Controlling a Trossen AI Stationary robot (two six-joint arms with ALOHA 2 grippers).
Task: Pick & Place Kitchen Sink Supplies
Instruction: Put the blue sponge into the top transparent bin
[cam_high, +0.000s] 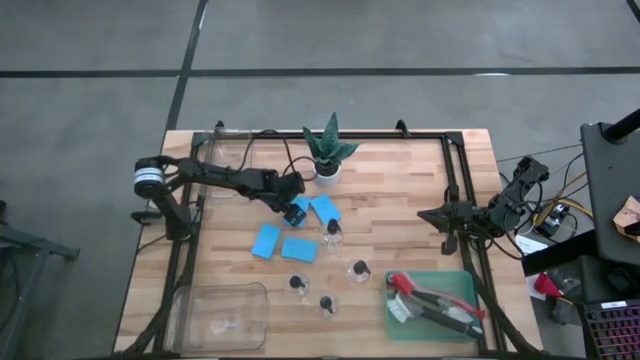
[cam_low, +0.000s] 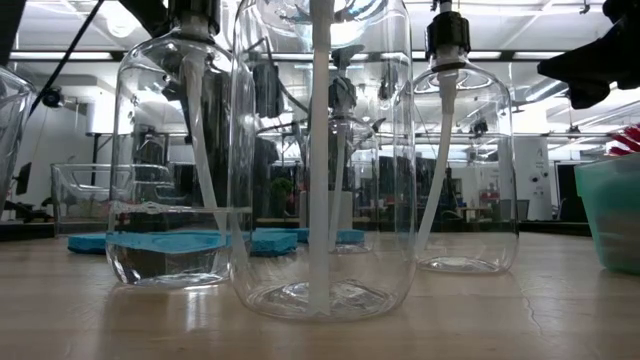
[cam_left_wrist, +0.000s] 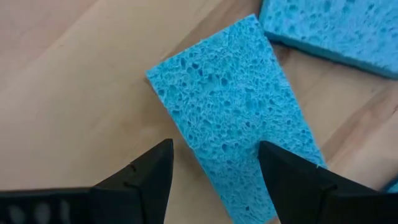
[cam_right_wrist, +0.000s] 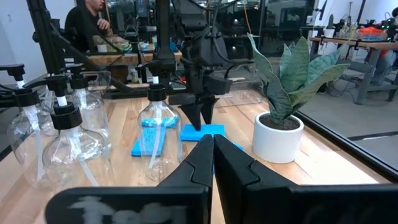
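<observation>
I hold the left gripper open over a sponge at frame center; nothing binned yet

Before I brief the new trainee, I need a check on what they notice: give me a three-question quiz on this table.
1. True or false: the left hand is open above a blue sponge.
2. How many clear bottles stand on the table? A) two B) four C) six
3. Fill in: the brushes lie in the green ____.

Key: 1 true; 2 B; 3 tray. The right hand waits shut at the table's right edge.
</observation>
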